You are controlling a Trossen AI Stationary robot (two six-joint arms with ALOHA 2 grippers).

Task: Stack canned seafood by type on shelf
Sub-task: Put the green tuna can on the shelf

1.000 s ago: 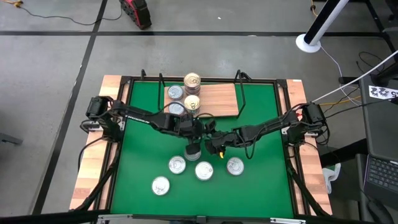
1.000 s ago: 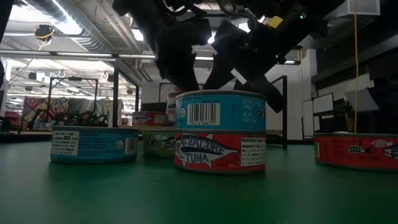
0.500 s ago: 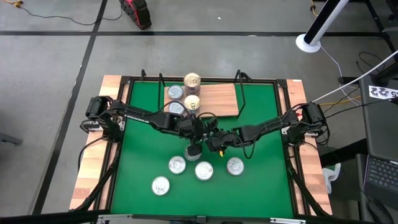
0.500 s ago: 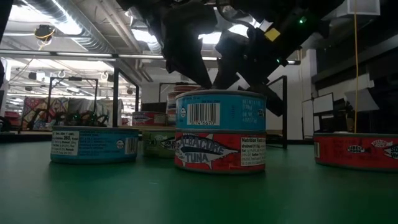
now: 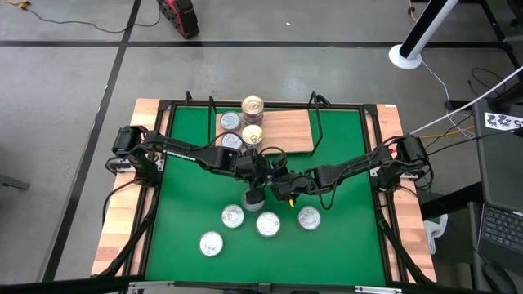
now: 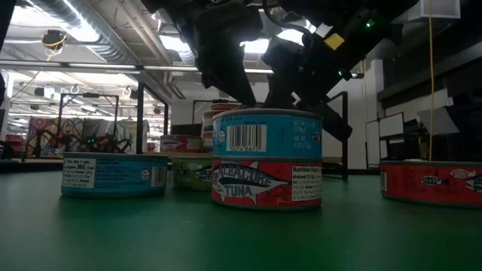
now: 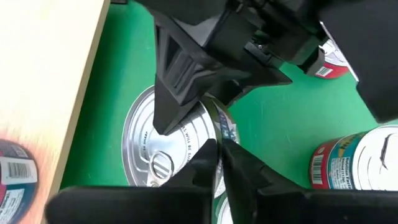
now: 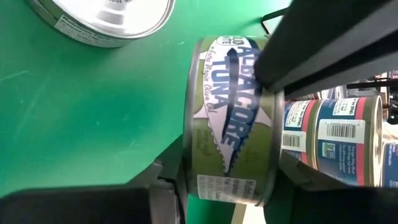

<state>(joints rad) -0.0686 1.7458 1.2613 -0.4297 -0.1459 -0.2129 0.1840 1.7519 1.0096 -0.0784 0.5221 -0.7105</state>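
Right hand [image 8: 227, 186] grips 1 green tin [image 8: 230, 118].

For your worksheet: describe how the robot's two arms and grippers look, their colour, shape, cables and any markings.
Both arms are slim, black, jointed links reaching in from the table's side edges. Thin black cables loop along them. The left gripper and right gripper have dark angular fingers. A small yellow tag marks the right one, and a green light glows nearby.

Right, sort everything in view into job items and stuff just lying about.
Job: round silver-lidded seafood tins on the mat; olive-labelled albacore tuna tin in the right end effector; light-brown wooden shelf board.
Lying about: red-and-black object on the floor; white round pole base; dark laptop.
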